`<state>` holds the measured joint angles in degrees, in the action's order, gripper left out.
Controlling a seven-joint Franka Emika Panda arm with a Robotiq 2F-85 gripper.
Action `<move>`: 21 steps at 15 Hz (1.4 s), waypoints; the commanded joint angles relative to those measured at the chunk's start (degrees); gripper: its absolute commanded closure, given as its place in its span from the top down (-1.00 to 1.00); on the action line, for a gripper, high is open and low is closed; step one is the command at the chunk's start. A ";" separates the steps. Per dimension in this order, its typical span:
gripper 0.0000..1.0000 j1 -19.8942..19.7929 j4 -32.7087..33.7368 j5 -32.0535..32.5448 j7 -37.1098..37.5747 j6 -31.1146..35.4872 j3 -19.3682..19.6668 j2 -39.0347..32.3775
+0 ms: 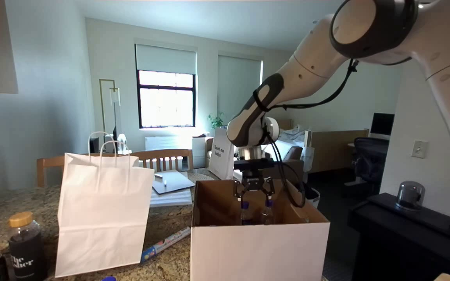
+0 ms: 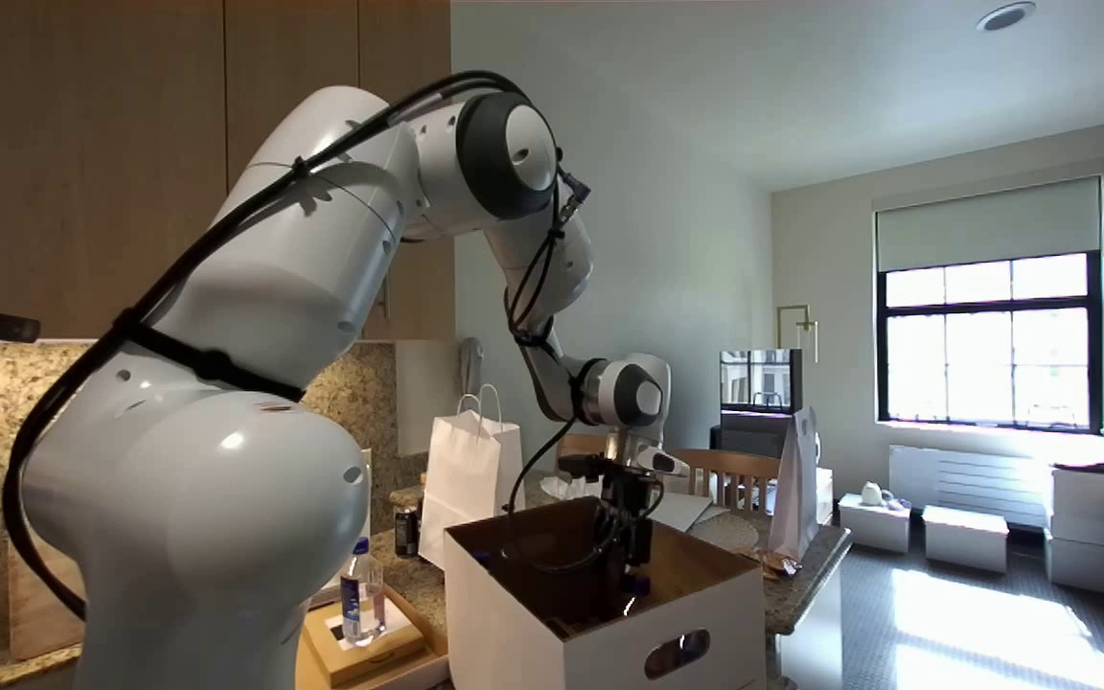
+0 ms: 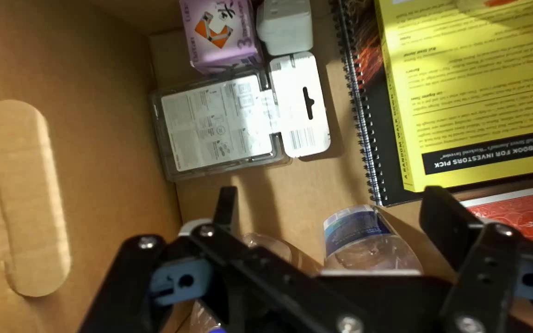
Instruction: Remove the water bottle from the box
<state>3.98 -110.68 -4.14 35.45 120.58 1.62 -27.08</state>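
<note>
From left to right in an exterior view, a dark-filled bottle with an orange-tan cap stood on a speckled stone counter. Next came an upright white paper bag with two handles and, just beside it, a long, thin, brightly printed carton. Right of these was a large rectangular cardboard box, white outside and brown within, its top open. Inside it, caps uppermost, were a clear plastic water bottle with a blue cap and, to its right, a second clear, blue-capped bottle. Over them, a black two-fingered gripper reached down into the opening, its fingers spread wide near the caps; whether they touched either bottle could not be told. A white robot arm arched in from the right.

In the wrist view, again from the left, the box floor held a clear package with a white printed label, a small purple carton, a black spiral-bound notebook and, lying on that, a thick yellow paperback. Part of one blue-labelled clear bottle showed between the fingers.
</note>
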 commanded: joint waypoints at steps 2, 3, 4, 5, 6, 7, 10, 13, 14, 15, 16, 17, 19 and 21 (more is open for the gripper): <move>1.00 0.50 4.00 -3.38 0.19 5.55 0.05 -5.22; 1.00 0.94 4.49 -3.03 0.45 8.43 0.40 -5.81; 1.00 1.19 5.16 -2.92 0.67 10.52 0.66 -6.36; 1.00 1.55 5.54 -2.22 0.79 12.51 1.10 -6.64; 1.00 1.83 5.91 -1.89 0.97 13.96 1.47 -6.96; 1.00 2.11 6.20 -1.58 1.11 14.89 1.94 -7.20; 0.33 2.64 6.75 -1.44 1.54 12.88 2.86 -7.62; -0.07 2.99 6.17 -0.94 2.85 10.34 4.16 -7.63; -0.19 2.96 6.12 -0.91 3.37 9.98 4.58 -7.59; 0.67 2.68 6.06 -1.24 3.52 9.64 4.64 -7.47; 0.59 2.47 6.07 -1.50 3.74 9.21 4.75 -7.24; 0.62 2.39 6.07 -1.55 3.93 8.99 4.87 -7.11; -0.15 2.20 6.16 -1.86 3.80 8.58 4.81 -7.12; 0.05 2.33 6.37 -1.77 3.86 8.01 4.79 -7.26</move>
<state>6.22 -104.19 -5.95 37.65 130.36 6.41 -35.08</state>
